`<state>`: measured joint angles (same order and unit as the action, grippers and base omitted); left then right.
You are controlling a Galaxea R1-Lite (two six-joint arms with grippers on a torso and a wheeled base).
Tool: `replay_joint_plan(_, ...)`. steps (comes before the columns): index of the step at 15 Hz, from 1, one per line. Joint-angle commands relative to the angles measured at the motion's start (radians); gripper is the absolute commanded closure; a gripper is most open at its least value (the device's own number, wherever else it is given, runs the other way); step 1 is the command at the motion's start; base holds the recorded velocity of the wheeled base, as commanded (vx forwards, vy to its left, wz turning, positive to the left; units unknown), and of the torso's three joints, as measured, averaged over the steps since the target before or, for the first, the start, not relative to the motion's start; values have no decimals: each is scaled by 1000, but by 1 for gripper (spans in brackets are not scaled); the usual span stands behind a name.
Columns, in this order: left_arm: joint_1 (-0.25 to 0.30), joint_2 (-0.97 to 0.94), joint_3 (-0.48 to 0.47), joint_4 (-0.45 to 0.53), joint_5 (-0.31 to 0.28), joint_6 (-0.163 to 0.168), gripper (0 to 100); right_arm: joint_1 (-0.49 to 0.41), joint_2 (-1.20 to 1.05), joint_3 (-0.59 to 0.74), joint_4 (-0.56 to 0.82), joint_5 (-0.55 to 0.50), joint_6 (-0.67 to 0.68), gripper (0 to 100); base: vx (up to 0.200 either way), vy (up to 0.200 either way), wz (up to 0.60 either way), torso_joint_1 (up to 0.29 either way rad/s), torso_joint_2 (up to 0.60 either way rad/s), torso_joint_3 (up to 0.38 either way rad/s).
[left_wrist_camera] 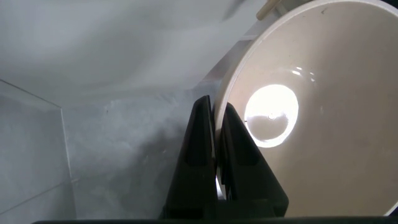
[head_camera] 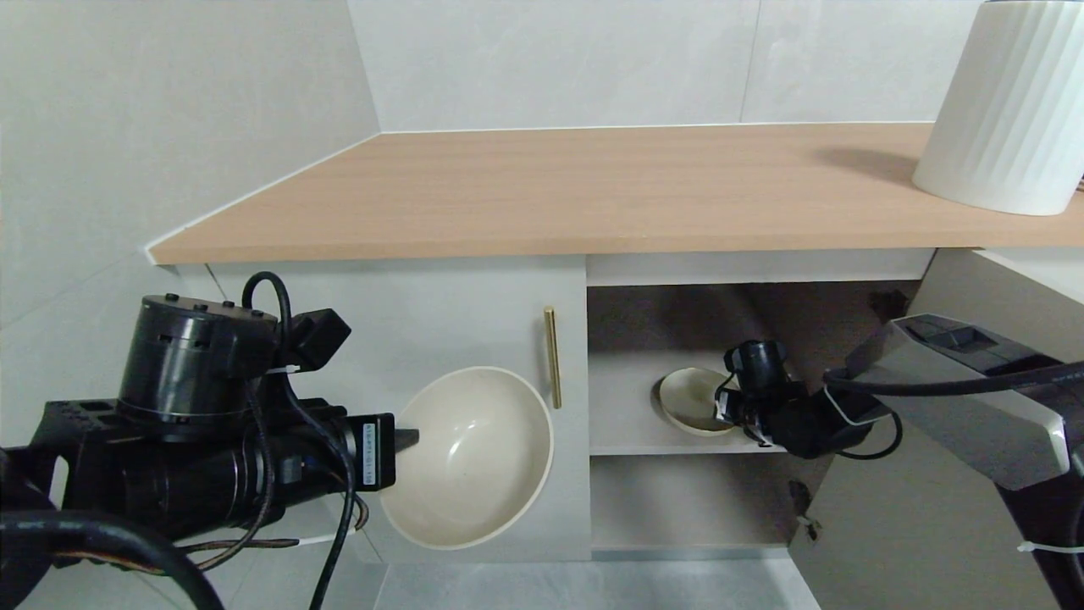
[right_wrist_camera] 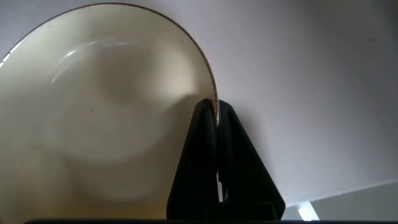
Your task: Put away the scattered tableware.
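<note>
Cream bowl (head_camera: 474, 457) in left tool (left_wrist_camera: 216, 118)

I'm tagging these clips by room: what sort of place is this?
Likely a kitchen: a wooden countertop against tiled walls, a cabinet with an open shelf underneath, and a bowl and plate held nearby.

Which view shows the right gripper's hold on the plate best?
The right wrist view: the plate spreads wide there, its rim pinched in the right gripper. The head view gives it small, at the open cabinet's shelf, partly behind the gripper.
</note>
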<state>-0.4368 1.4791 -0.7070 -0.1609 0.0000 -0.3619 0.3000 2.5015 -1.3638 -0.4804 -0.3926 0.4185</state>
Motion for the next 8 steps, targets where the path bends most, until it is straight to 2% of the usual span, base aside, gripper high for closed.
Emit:
replay_joint_plan(1,0,1,0,0,0,0,100,-1,4,-3,0,1,0,100,0,0,0,0,0,0)
replay_joint_plan(4,0,4,0,0,0,0,100,-1,-1,0,0,1,0,100,0,0,0,0,0,0)
replay_joint_plan(5,0,6,0,0,0,0,100,-1,-3,2,0,1,0,0,0,0,0,0,0,0)
replay_joint_plan(8,0,7,0,0,0,0,100,2,-24,26,0,4,9,0,0,0,0,0,0,0)
